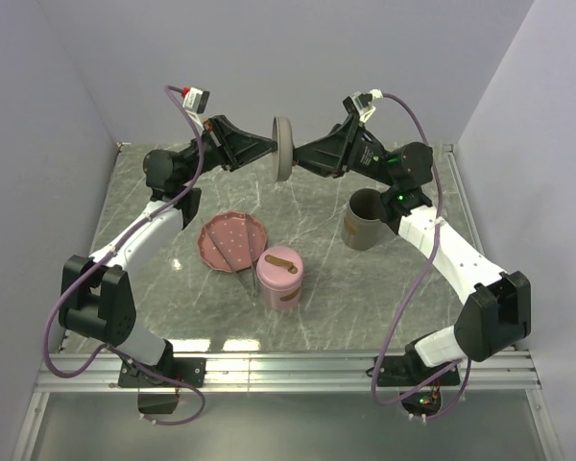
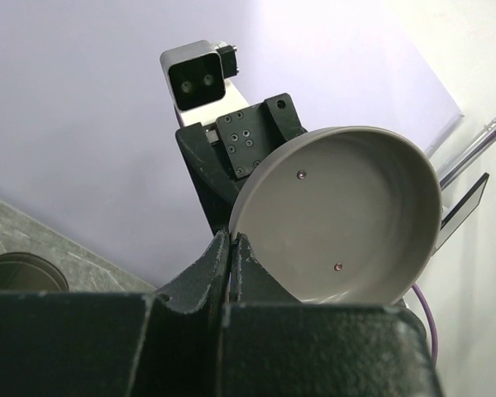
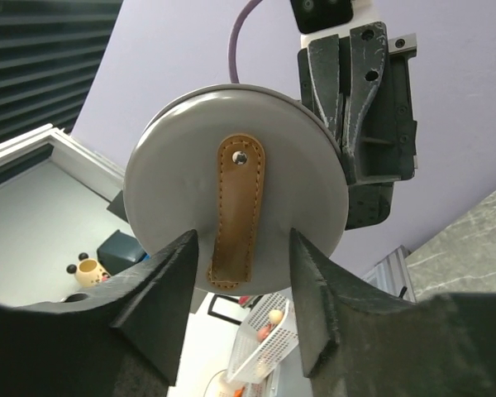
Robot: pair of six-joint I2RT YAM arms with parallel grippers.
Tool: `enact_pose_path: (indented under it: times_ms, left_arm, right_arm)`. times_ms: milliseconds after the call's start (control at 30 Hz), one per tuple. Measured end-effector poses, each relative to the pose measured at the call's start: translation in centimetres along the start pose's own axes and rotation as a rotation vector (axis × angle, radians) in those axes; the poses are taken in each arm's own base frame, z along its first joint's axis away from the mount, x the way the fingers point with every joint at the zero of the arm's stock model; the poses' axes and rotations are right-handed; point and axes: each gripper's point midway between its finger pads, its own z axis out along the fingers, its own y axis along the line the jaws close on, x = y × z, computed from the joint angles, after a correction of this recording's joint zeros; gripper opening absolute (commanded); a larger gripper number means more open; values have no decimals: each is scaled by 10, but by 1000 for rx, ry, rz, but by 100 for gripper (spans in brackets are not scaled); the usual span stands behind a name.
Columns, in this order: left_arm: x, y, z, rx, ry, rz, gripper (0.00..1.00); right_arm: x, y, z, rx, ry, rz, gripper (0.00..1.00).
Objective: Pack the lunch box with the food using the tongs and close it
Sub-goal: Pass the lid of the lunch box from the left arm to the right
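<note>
My left gripper (image 1: 274, 149) is shut on the rim of a round grey lid (image 1: 285, 149) and holds it on edge high above the back of the table. In the left wrist view the fingers (image 2: 231, 244) pinch the lid (image 2: 355, 215), whose hollow underside faces the camera. My right gripper (image 3: 241, 248) is open. Its two fingers stand either side of the tan strap (image 3: 238, 207) on the lid's top (image 3: 174, 190), clear of it. The open grey lunch box (image 1: 365, 219) stands at the right. The tongs (image 1: 236, 255) lie on the pink plate (image 1: 216, 235). The food is out of view.
A pink canister (image 1: 280, 279) with a tan strap on its closed lid stands at the middle of the table, just right of the plate. The two arms meet over the back of the table. Purple walls close in the table on three sides.
</note>
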Motion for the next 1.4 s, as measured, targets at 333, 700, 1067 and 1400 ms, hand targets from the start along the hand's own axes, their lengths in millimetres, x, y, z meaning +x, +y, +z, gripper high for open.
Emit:
enact_pose_path:
  times_ms: [333,700,1067,1400]
  left_arm:
    - [1,2,0,-3,1,4,0]
    - [1,4,0,-6,1,15,0]
    - [8,18,-4,-45,9,1,16]
    - [-2,53,-22,-202,39,11,75]
  right_arm:
    - [2,2,1,-5,4,5,50]
    - [5,2,3,-6,13,1,29]
    - [7,-12,3,59,30,-32,0]
    - [-12,-33,-23,279,44,-241,0]
